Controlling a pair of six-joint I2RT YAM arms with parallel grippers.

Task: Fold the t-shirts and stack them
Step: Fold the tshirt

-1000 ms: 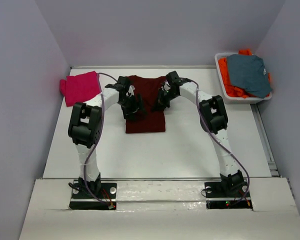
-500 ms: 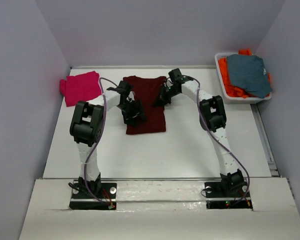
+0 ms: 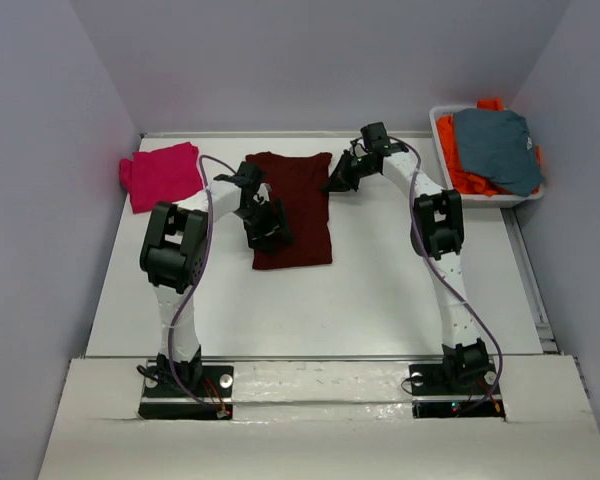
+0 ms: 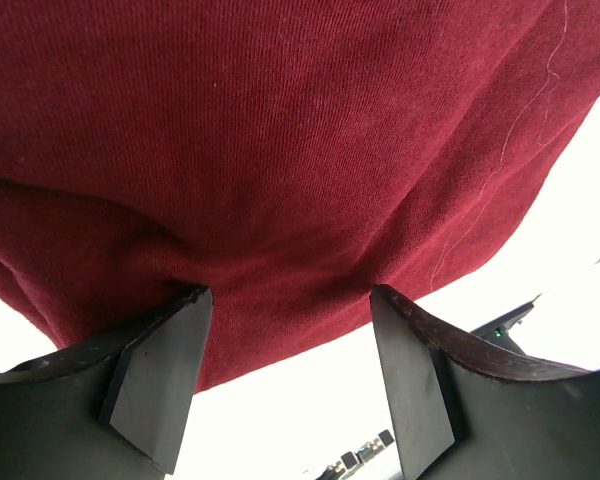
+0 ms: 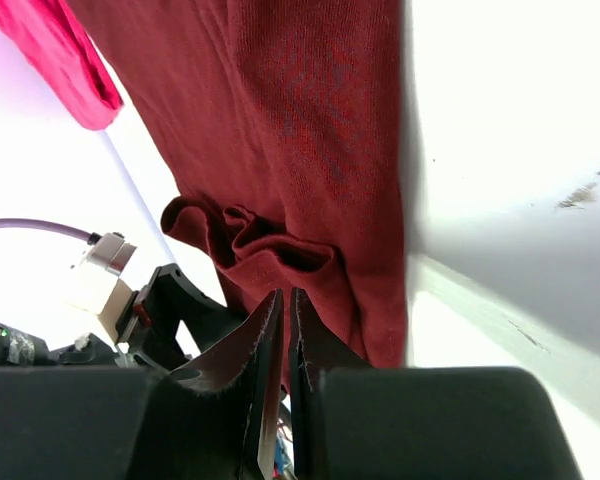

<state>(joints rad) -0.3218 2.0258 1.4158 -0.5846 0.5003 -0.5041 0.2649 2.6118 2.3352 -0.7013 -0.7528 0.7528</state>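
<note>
Magenta-pink t-shirt (image 3: 160, 175) lies far left. The maroon t-shirt (image 3: 298, 200) lies flat mid-table, with the left gripper (image 3: 267, 225) spread-jawed, tips on its cloth. The right gripper (image 3: 337, 184) is pinched together, empty, at its right edge. Far right, a white bin (image 3: 480, 200) holds an orange garment (image 3: 465, 175) under a grey-blue garment (image 3: 495, 148).

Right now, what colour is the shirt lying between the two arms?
The shirt is plain dark maroon, clearest in the left wrist view.

Dark maroon knit t-shirt (image 3: 302, 195): folded to a long, narrow rectangle, flat on the white bench (image 3: 380, 290), far centre, with a small bunched ruck on its left side. Magenta-pink t-shirt (image 3: 162, 175): folded, flat, far-left corner, apart from the maroon. Grey-blue garment (image 3: 495, 148) lies on a crumpled orange one (image 3: 460, 178), both in the white bin (image 3: 485, 200), far right.
</note>
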